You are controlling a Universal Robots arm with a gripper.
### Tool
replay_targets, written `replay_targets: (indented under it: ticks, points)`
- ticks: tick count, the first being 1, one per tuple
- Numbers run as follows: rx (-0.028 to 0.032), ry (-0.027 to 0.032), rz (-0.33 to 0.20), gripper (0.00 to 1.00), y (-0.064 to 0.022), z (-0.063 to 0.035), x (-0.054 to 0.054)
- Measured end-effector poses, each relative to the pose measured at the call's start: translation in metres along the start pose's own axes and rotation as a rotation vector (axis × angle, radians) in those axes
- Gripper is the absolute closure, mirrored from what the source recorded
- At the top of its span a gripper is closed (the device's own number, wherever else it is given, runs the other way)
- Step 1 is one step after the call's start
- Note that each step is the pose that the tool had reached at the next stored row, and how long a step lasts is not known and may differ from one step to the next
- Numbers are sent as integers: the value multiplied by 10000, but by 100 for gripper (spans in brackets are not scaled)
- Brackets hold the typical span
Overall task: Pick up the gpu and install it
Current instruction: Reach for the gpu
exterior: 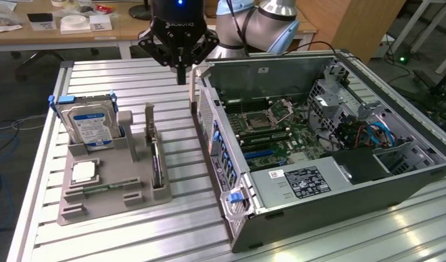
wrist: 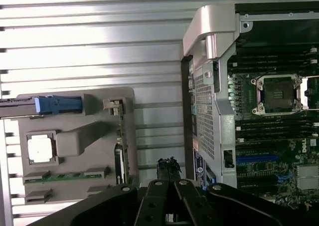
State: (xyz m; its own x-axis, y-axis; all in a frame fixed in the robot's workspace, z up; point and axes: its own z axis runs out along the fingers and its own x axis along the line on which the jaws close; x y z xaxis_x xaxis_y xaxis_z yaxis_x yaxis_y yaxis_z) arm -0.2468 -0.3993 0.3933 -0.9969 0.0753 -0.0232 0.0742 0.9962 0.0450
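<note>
wooden desk | wooden cabinet | grey floor | loose cables

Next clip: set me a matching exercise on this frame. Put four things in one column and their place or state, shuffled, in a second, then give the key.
1. boxy hard drive with blue-white label
2. small square silver chip
3. thin flat dark gpu card
4. black gripper

A. shut, empty, over the slatted metal table beside the open computer case
B. on edge in a slot of the grey plastic holder, on its side nearest the case
C. standing upright in the holder
D. lying flat in a holder recess

Pairs: 1-C, 2-D, 3-B, 4-A
</note>
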Motion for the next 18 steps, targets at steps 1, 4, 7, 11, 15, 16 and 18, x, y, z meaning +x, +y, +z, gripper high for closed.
replay_targets:
  ticks: [1, 4, 7, 11, 15, 16, 18]
  points:
    - [-1, 0, 0, 89, -1, 0, 13]
    - [0, -1, 0, 89, -4, -1, 54]
    - [0, -1, 0, 89, -7, -2, 94]
    - [-1, -1, 0, 89, -12, -3, 152]
    - [0, -1, -1, 89, -17, -5, 211]
    - [0, -1, -1, 89, -18, -6, 227]
    - [0, 0, 0, 89, -21, -7, 260]
